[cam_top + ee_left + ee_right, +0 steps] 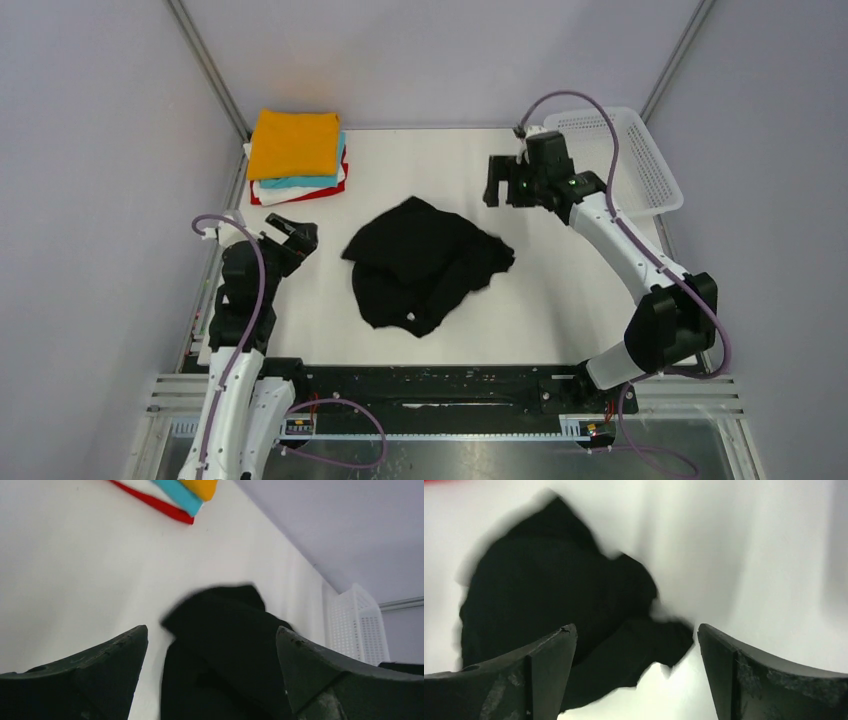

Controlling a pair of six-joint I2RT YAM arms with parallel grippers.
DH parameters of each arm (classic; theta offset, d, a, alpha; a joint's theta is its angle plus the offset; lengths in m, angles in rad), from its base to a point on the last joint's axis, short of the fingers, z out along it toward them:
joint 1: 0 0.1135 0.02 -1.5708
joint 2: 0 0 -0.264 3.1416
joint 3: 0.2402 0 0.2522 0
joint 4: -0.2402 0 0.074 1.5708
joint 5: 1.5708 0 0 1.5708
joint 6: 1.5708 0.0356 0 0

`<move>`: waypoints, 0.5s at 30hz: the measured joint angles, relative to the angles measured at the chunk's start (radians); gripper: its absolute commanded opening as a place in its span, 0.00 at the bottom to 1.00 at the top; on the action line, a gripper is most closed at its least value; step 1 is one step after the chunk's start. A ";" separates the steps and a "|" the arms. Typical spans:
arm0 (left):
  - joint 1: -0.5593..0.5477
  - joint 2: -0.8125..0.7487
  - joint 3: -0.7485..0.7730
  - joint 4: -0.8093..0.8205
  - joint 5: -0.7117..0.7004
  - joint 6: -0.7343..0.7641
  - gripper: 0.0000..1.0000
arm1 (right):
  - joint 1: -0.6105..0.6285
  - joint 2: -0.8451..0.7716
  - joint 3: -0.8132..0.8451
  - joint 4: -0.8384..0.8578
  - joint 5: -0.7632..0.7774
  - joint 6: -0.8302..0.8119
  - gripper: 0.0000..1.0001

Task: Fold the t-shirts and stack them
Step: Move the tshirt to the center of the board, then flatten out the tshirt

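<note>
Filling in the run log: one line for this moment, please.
left gripper open, empty | right gripper open, empty | black t-shirt crumpled at centre, not gripped | folded stack far left, orange on top

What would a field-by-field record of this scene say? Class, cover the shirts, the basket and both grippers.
black t-shirt: crumpled, unfolded, mid-table
folded stack: far-left corner, orange on top, turquoise, white and red edges below
basket: white mesh, far-right edge
left gripper: open, empty, left of the black t-shirt
right gripper: open, empty, at the shirt's far right
</note>
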 measured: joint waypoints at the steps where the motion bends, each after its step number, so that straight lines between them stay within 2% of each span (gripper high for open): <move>1: 0.000 0.021 0.000 -0.003 0.001 -0.004 0.99 | -0.002 0.002 -0.059 -0.003 0.063 0.000 1.00; 3: 0.000 0.080 0.000 -0.011 0.019 -0.013 0.99 | -0.005 -0.002 -0.143 -0.020 0.167 0.008 0.99; 6: 0.000 0.179 0.000 -0.009 0.078 -0.021 0.99 | -0.008 -0.029 -0.189 -0.012 0.227 0.019 0.99; 11: 0.000 0.326 -0.001 -0.001 0.161 -0.025 0.99 | -0.008 -0.151 -0.277 0.058 0.220 0.060 1.00; 15: -0.005 0.446 -0.005 0.037 0.176 -0.024 0.99 | -0.008 -0.228 -0.397 0.099 0.177 0.124 0.99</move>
